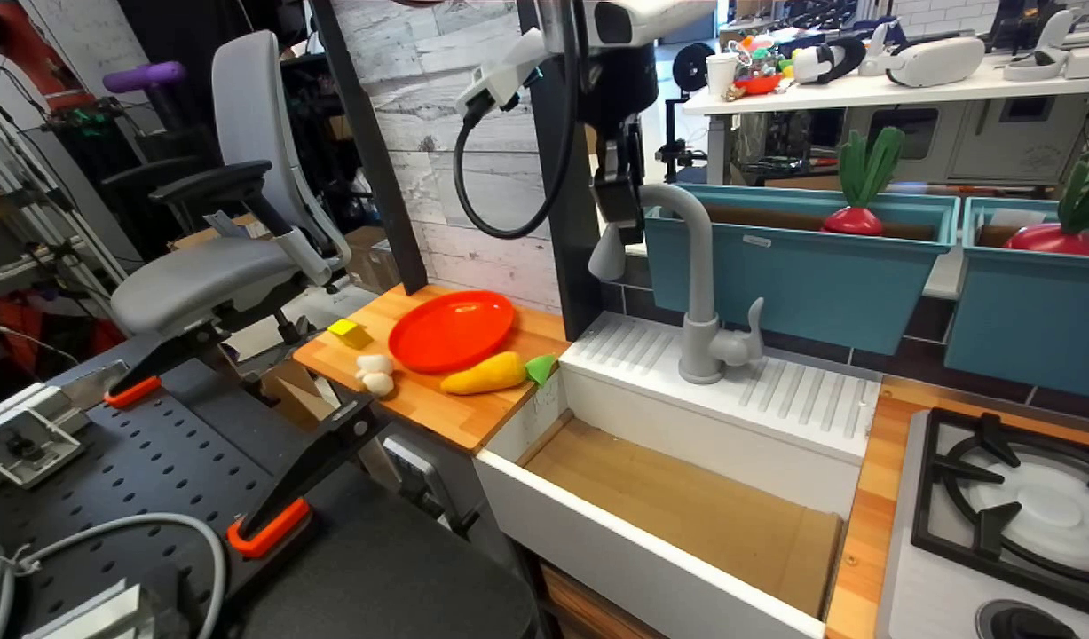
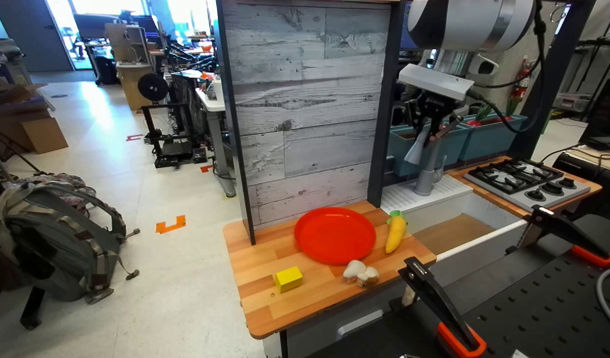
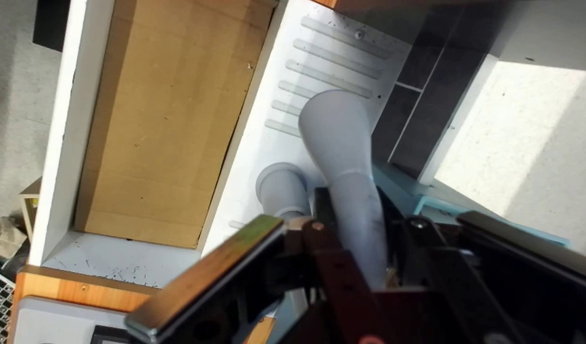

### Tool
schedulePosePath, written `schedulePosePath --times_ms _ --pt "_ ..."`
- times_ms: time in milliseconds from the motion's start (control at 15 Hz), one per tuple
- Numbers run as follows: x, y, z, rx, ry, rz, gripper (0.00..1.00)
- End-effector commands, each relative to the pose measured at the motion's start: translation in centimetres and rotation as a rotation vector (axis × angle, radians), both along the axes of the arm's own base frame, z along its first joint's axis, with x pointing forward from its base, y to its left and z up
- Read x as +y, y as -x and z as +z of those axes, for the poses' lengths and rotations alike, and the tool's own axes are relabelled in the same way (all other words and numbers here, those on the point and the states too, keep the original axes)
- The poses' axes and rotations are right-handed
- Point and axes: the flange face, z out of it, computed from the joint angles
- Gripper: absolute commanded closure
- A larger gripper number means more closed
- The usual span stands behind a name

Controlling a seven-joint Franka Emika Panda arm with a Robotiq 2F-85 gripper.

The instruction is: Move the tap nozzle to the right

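Observation:
The tap nozzle (image 1: 702, 244) is a matte grey gooseneck on the white ribbed ledge behind the sink. Its flared end points down and toward the black post in an exterior view. My gripper (image 1: 628, 232) comes from above and sits around the spout just above the flared end. In the wrist view the nozzle (image 3: 338, 134) runs between the two black fingers (image 3: 354, 205), which lie close against both its sides. The gripper looks shut on it. An exterior view also shows the nozzle end (image 2: 415, 150) below the gripper (image 2: 429, 138). The fingers partly hide the curve.
The white sink (image 1: 651, 541) lies in front of the tap. Teal planters (image 1: 793, 284) stand close behind it. A black post (image 1: 580, 266) rises beside the nozzle end. The small lever handle (image 1: 750, 337) sits at the base. A stove (image 1: 1032, 497) and a red plate (image 1: 455, 330) flank the sink.

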Motion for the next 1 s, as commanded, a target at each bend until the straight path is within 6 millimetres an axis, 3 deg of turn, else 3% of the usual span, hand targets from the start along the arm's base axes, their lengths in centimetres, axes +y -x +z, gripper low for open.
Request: schedulePosePath --times_ms 0,533,800,933 --pt "-0.7 1.0 -0.4 0.027 0.043 0.098 0.94" --pt "-5.6 1.8 1.7 0.077 0.136 0.312 0.94" --pt "-5.9 1.8 2.0 0.068 0.138 0.364 0.94" --pt "-5.5 1.9 1.8 0.066 0.137 0.379 0.51"
